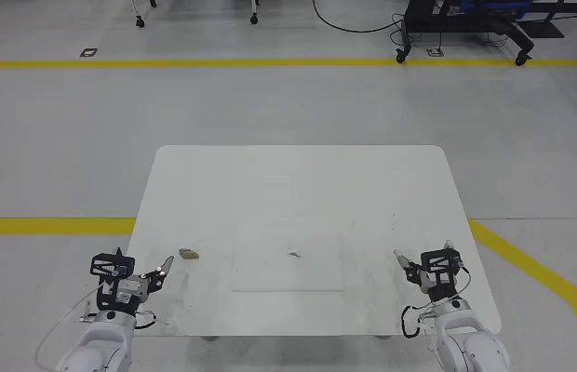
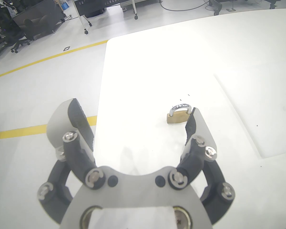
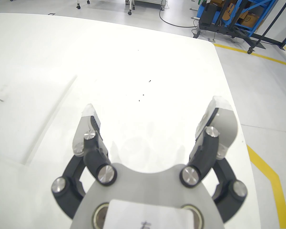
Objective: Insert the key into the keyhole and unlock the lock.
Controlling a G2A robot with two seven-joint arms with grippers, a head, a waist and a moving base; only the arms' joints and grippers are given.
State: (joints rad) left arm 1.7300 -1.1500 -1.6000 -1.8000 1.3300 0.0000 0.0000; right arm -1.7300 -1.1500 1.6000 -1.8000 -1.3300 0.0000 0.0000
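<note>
- Our left gripper [image 2: 133,107] hangs open and empty. The lock [image 2: 178,116] lies just ahead of it, shackle pointing away.
- Our right gripper [image 3: 153,106], also open and empty, sits well apart from the lock.
- The key [image 1: 295,253] lies well apart from the lock, toward our right gripper, which we judge slightly nearer to it.

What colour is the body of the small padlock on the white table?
Brass-gold padlock body, silver metal shackle; clearest in the left wrist view.
</note>
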